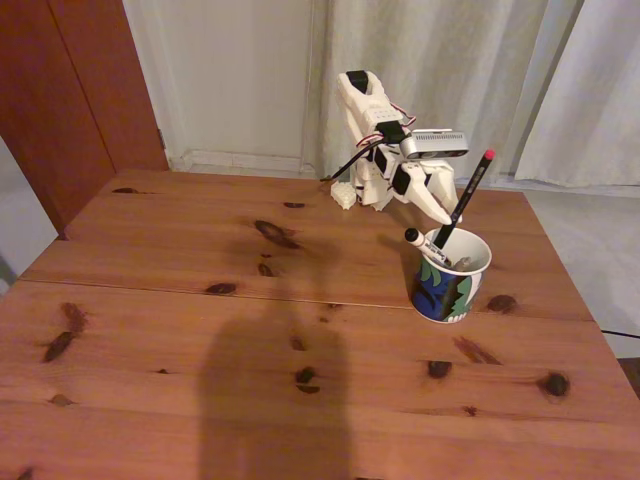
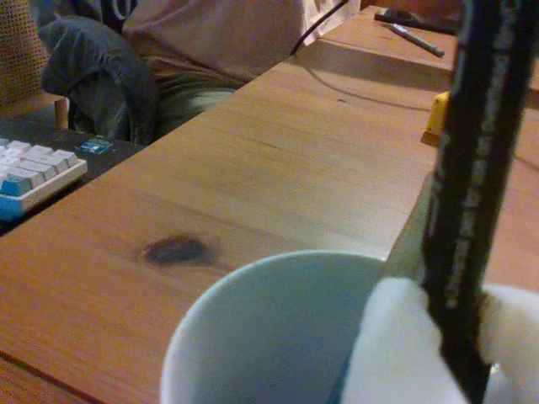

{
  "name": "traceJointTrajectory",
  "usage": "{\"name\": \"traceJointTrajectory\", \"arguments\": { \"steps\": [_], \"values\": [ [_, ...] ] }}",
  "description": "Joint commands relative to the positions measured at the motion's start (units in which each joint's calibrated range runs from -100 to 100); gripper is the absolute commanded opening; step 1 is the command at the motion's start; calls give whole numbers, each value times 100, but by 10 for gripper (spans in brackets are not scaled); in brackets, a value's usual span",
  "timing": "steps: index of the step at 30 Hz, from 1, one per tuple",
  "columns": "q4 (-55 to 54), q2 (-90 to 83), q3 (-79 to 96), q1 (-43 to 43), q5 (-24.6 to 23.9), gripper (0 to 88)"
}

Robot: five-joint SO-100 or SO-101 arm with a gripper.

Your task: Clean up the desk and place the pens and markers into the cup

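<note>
The patterned cup [image 1: 450, 283] stands on the right half of the pine desk [image 1: 200, 330]. A white marker [image 1: 424, 242] with a black cap leans out of it to the left. A thin black pen [image 1: 474, 185] with a red tip stands slanted, its lower end inside the cup. My gripper [image 1: 446, 216] hangs just above the rim, shut on this pen. In the wrist view the black pen [image 2: 472, 168] runs between the two white fingers [image 2: 383, 345] of the gripper [image 2: 446, 337], right over the cup's white rim [image 2: 253, 295].
The arm's base [image 1: 365, 190] sits at the desk's far edge, with curtains behind. A dark knot [image 2: 175, 249] marks the desk [image 2: 278, 160]. In the wrist view a seated person [image 2: 202, 42], a keyboard [image 2: 34, 172] and a yellow object [image 2: 438, 114] lie beyond.
</note>
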Motion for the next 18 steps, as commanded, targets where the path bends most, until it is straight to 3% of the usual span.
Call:
{"name": "traceJointTrajectory", "arguments": {
  "steps": [1,8,18],
  "values": [
    [-172,-88,-48,-3,101,49],
    [-164,-138,-48,45,295,192],
    [-164,-411,-138,447,248,189]
  ]
}}
